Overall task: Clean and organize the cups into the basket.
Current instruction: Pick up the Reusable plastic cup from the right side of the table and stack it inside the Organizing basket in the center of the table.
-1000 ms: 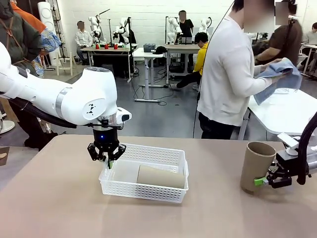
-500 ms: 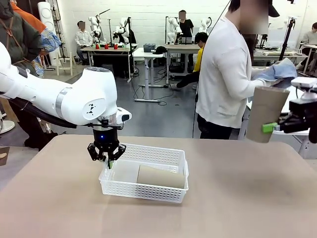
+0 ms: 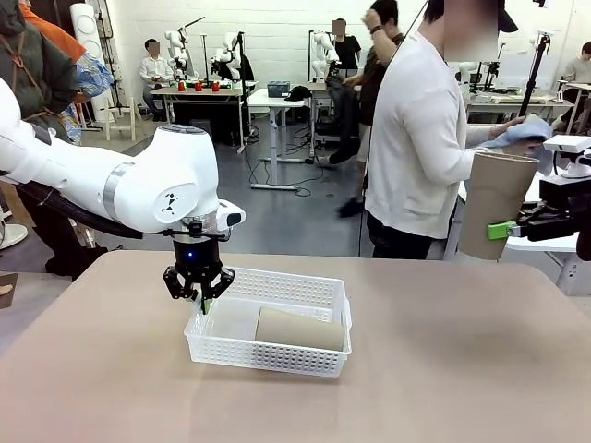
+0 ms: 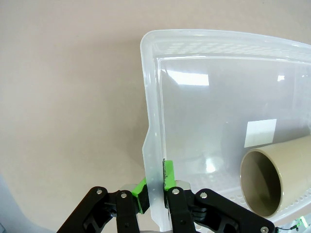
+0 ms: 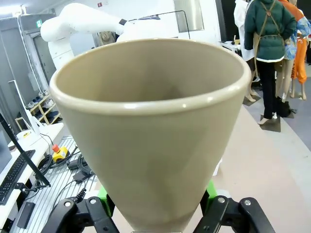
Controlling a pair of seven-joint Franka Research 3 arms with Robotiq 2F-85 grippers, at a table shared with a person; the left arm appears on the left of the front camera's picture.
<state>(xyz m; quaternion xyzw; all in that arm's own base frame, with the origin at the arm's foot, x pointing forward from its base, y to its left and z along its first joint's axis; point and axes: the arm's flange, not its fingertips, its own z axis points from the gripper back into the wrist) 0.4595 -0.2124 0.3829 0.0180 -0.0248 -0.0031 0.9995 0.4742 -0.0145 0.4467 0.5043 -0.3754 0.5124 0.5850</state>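
Left gripper (image 3: 201, 297) pinches the basket's (image 3: 305, 288) left wall; one cup (image 3: 297, 329) lies inside. Right gripper (image 3: 506, 231) clamps a second cup (image 3: 494, 203), mouth up, above the table's (image 3: 443, 369) right side.

Basket (image 3: 268, 356): white, with a fine lattice mesh on the walls; we note a glossy, translucent floor.
Cup in the basket (image 3: 297, 329): matte tan-brown, unpatterned.
Cup at 3 o'clock (image 3: 495, 198): we log the same tan-brown, paler beige inside.
Left gripper (image 3: 202, 300): black, with green pads.
Right gripper (image 3: 497, 231): black, with a green pad.
Left arm (image 3: 138, 189): white, with a grey joint band.
Table (image 3: 443, 369): we record a plain beige-brown.
Person's top (image 3: 416, 138), at 1 o'clock: white.
Cloth (image 3: 522, 132), at 2 o'clock: pale blue.
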